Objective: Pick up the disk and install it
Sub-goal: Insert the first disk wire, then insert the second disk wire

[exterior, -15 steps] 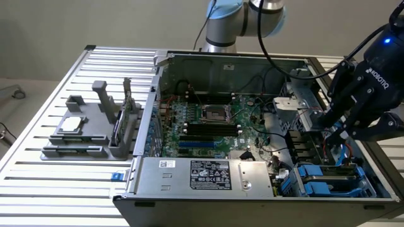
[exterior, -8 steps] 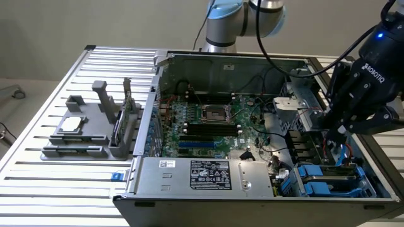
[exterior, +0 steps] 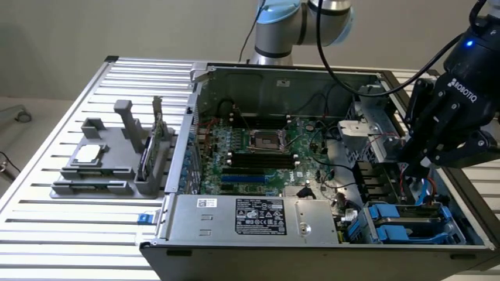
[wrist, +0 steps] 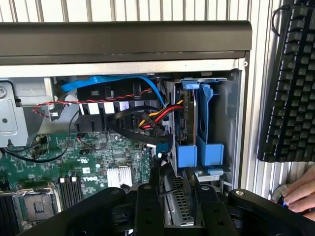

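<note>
Your end effector (exterior: 428, 170) hangs over the drive-bay corner of the open computer case (exterior: 312, 257), reaching just inside the case wall; whether it is clenched, released or grasping anything, you cannot tell. A grey perforated piece (wrist: 179, 201) shows in the gap of the end effector (wrist: 177, 211) in the wrist view, though contact is unclear. Directly beyond it, the disk (wrist: 189, 128) stands on edge in its blue carrier, seated in the bay; its long axis runs straight away from the end effector. In the exterior view the disk (exterior: 410, 218) lies just below the end effector, close against the case corner. To one side of the end effector, a bundle of red, yellow and black cables (wrist: 152, 118) reaches the bay. Farther out lie the motherboard (exterior: 258, 152) and the power-supply box (exterior: 250, 219). Outside the case, on the slatted surface (exterior: 70, 234), a keyboard (wrist: 290, 83) sits near a person's hand (wrist: 300, 194).
</note>
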Controlling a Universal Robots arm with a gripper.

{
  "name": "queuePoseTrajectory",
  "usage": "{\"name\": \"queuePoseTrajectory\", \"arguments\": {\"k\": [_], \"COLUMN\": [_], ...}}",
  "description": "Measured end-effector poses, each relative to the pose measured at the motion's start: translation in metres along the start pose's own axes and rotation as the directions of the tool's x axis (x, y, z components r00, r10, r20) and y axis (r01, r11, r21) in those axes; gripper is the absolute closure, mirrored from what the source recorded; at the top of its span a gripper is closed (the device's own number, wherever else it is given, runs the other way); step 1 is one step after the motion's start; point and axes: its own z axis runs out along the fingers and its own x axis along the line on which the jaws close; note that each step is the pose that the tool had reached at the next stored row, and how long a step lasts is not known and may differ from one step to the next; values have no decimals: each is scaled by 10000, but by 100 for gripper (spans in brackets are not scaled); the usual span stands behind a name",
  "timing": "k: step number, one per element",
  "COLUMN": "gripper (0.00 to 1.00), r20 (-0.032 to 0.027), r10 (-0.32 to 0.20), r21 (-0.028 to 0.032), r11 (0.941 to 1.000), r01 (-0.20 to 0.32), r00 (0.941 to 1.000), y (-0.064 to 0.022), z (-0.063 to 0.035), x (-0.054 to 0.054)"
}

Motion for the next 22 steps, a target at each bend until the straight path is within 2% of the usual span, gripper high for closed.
{"name": "queuePoseTrajectory", "arguments": {"k": [11,16,22], "gripper": [67,67,67], "r20": [0,8,18], "r10": [1,4,6], "r21": [-2,-31,-32], "r11": [10000,10000,10000], "r01": [-1,-4,-6], "r00": [10000,10000,10000], "y": [0,2,64], "z": [2,27,74], "x": [1,19,53]}}
